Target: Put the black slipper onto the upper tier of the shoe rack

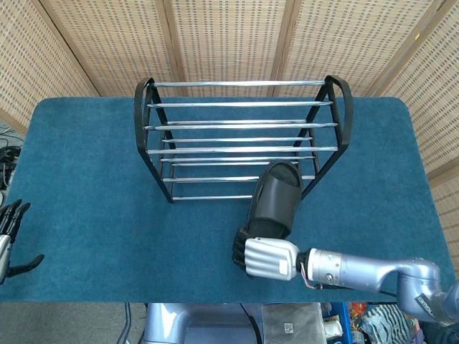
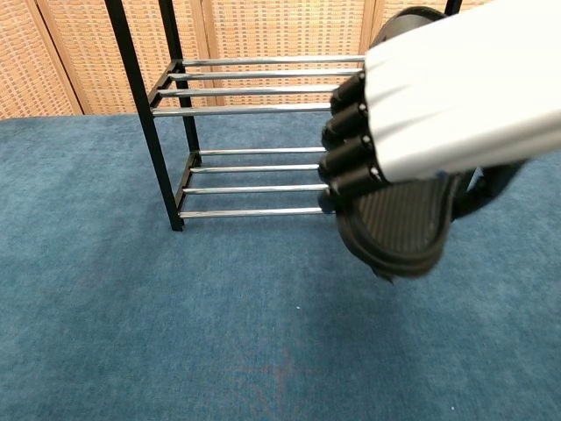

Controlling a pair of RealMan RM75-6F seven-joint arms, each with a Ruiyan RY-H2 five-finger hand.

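Gripping the black slipper (image 1: 272, 201) by its heel, the right hand (image 1: 264, 256) carries it at the shoe rack's (image 1: 240, 136) five o'clock. Its toe may snag the front rail if kept low. The left hand (image 1: 8, 236) idles, fingers spread, holding nothing.

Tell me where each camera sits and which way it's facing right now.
Head view: high above the near table edge, looking steeply down on the blue table and shoe rack; shows the right hand gripping the black slipper, and the left hand at the left edge.
Chest view: low, facing the rack's front; the right hand and slipper sole loom close.
Shared: rack, slipper, right hand, table.
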